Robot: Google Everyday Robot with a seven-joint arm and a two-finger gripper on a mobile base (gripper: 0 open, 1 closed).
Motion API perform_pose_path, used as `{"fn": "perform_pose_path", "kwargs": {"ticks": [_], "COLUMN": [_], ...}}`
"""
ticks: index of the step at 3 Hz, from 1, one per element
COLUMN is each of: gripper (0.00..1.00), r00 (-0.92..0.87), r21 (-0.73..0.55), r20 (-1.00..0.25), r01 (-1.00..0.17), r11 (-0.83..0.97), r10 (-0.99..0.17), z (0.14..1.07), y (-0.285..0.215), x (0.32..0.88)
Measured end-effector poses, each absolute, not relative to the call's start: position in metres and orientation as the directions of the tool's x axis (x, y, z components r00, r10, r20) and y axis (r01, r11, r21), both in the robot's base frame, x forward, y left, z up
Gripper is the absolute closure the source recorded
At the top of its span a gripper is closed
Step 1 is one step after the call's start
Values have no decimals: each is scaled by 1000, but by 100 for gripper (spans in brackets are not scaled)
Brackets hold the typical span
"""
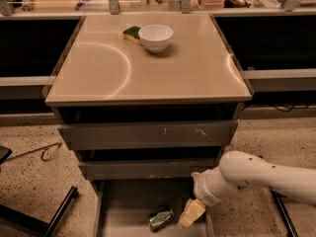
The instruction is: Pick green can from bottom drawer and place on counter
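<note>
**Gripper low in the open bottom drawer, just right of the green can**

Black bar [47, 216] on the speckled floor [29, 181], well left of the gripper. Bottom drawer [121, 220] is pulled out, grey floor showing. It holds the green can [161, 218], lying on its side on the drawer floor and angled a bit, just left of the gripper. Gripper [191, 214] is down inside the drawer at its right side, pale yellowish, pointing down and left toward the can. It stands fully open; cannot tell whether it touches the can; it looks just apart. Nothing seen held. White arm [256, 174] runs from the gripper up and out to the right edge.

Above the gripper are two closed grey drawer fronts, the middle one [143, 169] and the upper one [148, 135] with scratch marks. Further up is the counter [197, 78], tan, with a pale curved arc on its left half. At its far side, well above and left of the gripper, a white bowl [156, 37] stands upright. A green-and-yellow sponge [132, 33] lies against the bowl's left side.
</note>
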State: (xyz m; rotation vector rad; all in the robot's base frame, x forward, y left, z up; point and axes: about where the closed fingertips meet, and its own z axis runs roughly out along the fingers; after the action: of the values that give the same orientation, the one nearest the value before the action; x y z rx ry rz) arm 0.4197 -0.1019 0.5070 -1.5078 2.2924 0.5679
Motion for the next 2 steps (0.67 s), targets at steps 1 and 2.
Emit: {"fn": "perform_pose_path", "kwargs": {"ticks": [1,2], "gripper": [0,0], "r00": [-396,-396], "r21": [182,182], "r20": [-484,-484], "r01": [-918,-918], "r11": [352,352], "r10": [-781,-781], "z": [490,490], "y": [-98,-98], "x": [412,412]}}
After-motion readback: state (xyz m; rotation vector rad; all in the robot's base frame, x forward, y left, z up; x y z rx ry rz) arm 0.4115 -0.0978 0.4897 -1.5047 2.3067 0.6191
